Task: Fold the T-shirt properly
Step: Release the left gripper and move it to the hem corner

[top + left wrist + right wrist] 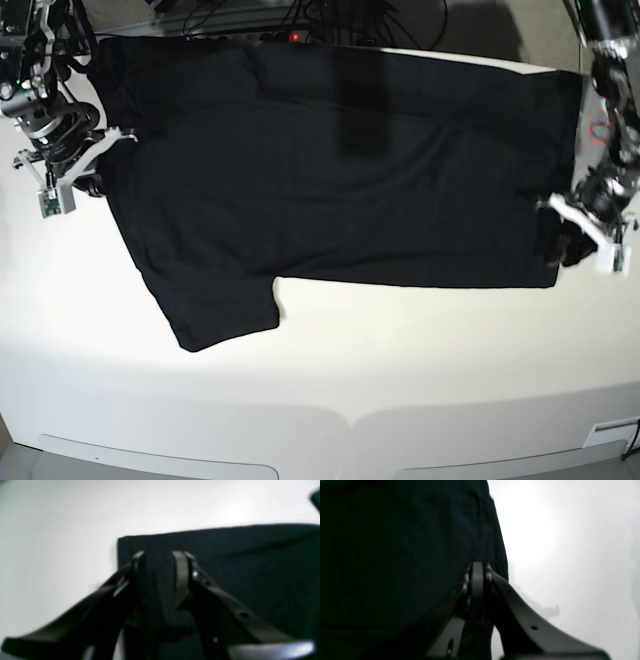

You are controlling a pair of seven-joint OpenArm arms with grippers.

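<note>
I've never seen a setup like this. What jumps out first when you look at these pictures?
A big black T-shirt spreads plain side up across most of the white table, one sleeve jutting toward the front. At each side edge of it sits an arm: the left pincer stands open over a neat hem corner, while the right pincer is shut at the cloth's edge; whether it pinches fabric is unclear.

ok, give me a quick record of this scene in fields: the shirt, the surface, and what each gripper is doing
garment: black T-shirt, spread flat, plain side up
surface: white table
left gripper: jaws apart, over the shirt's corner
right gripper: shut, at the shirt's edge; whether it pinches cloth cannot be told
print: not visible
</note>
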